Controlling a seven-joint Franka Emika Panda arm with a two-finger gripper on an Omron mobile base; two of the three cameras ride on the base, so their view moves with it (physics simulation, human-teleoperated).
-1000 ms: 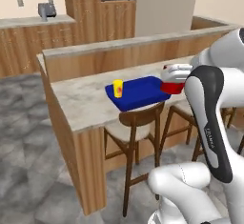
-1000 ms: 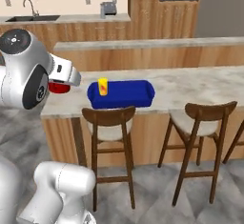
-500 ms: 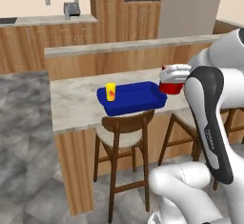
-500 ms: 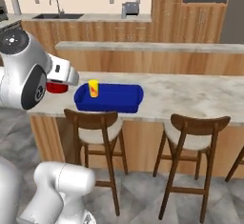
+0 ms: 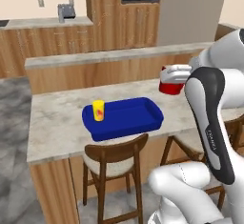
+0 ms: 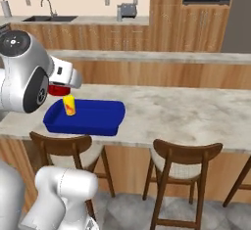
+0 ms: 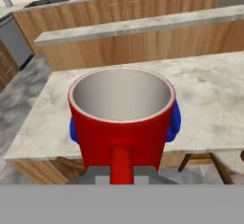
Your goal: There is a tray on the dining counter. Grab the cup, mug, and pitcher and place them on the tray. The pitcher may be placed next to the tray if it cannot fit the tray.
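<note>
Red and upright, the mug [image 7: 121, 118] is held by its handle in the closed jaws of the gripper [image 5: 175, 74], in front of the counter [image 5: 57, 118], short of the blue tray [image 5: 125, 119], whose left end holds the yellow cup [image 5: 98, 110].

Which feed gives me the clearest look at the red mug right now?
The hand view: the mug sits large and centred, open top up, inside pale and empty, handle toward the camera, held by the gripper. The left base view shows its red side beside the arm; the right base view shows a red sliver behind the wrist.
</note>
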